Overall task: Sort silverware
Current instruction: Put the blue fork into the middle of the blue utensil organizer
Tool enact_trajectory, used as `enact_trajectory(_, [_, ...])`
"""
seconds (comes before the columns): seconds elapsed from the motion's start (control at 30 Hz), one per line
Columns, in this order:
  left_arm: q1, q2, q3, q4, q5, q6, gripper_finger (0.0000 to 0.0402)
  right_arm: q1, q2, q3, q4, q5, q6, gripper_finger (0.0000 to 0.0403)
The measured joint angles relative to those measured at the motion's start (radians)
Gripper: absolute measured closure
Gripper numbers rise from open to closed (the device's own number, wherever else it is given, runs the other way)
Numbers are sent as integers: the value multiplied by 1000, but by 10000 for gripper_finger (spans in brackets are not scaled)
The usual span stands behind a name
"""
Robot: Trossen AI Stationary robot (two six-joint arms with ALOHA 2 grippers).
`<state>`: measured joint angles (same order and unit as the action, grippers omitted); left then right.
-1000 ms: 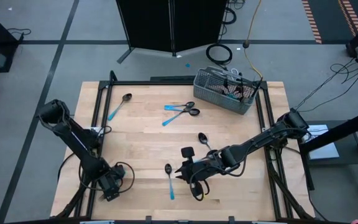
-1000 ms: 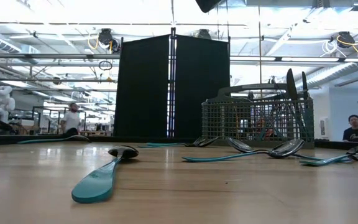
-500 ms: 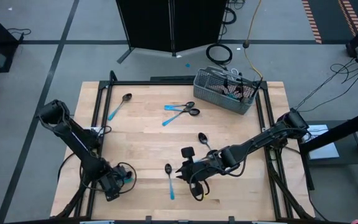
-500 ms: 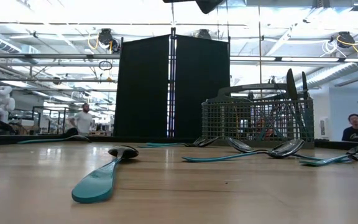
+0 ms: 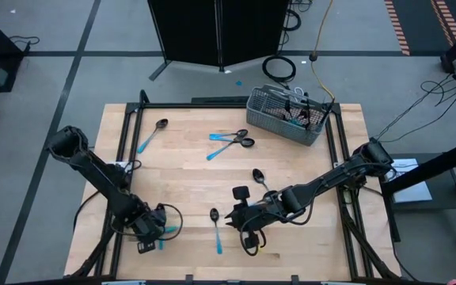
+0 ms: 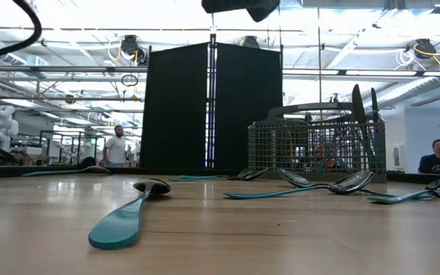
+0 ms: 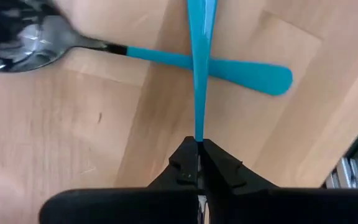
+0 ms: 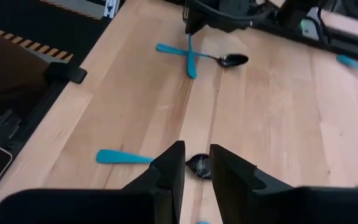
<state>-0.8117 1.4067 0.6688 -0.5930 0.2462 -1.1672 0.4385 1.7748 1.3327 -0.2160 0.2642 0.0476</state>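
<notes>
The silverware has dark heads and light-blue handles. My left gripper (image 7: 197,144) stands near the table's front left (image 5: 152,236), shut on one light-blue handle (image 7: 199,74) that crosses over a spoon (image 7: 23,43) lying flat on the wood. The held piece's head does not show. My right gripper (image 8: 195,158) hovers open at the front middle (image 5: 234,222), above another spoon (image 5: 216,229) that lies flat. Further spoons lie at the table's middle (image 5: 229,142) and far left (image 5: 153,133). My left gripper pinches the narrow end of the light-blue handle (image 7: 197,134) between its two fingertips, coming steeply from above. The handle runs on in line with the fingers, its broad end (image 8: 191,71) away from them, across the lying spoon's handle (image 7: 247,73). Whether that end touches the table I cannot tell.
A grey wire-mesh basket (image 5: 286,115) with cutlery standing in it sits at the far right. One more spoon (image 5: 258,177) lies just beyond my right arm. A black frame rail (image 8: 61,71) edges the table. People (image 6: 116,145) stand in the room beyond.
My left gripper has shifted a little toward the table's right edge. Light-blue handles that did not show beside it a second ago now show there.
</notes>
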Motion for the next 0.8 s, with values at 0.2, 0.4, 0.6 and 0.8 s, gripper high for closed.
enact_trajectory(0.2, [62, -1, 78, -87, -9, 196, 398, 0, -17, 0, -73, 1, 112, 335])
enact_trajectory(0.4, [150, -2, 240, -281, -275, 493, 398, 3, -77, 0, -234, 20, 291, 335])
enact_trajectory(0.6, [247, -3, 287, -219, -700, 983, 398, 29, -104, 0, -464, 47, 415, 335])
enact_trajectory(0.8, [397, -3, 287, 98, -1056, 1635, 398, 18, -117, 0, -582, 143, 342, 335])
